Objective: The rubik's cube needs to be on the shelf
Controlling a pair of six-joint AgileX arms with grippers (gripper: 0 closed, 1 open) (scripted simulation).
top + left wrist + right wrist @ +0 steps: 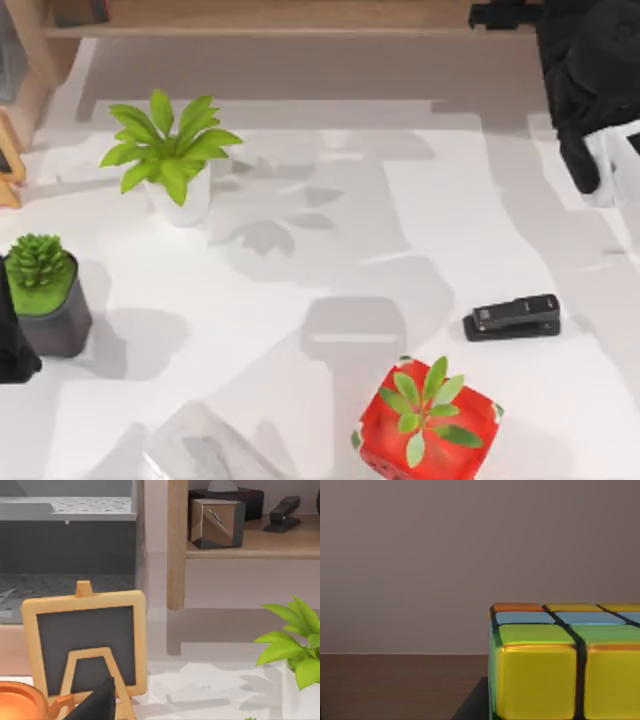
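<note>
**Cube at the shelf, right arm reaching over it**

In the right wrist view the rubik's cube sits close up on a brown board, cut off by the frame edge, a plain wall behind it. From above, the right arm reaches to the shelf at the far right corner; its fingers are hidden, so their state cannot be told. The left arm is parked at the table's left edge, mostly cut off.
</note>
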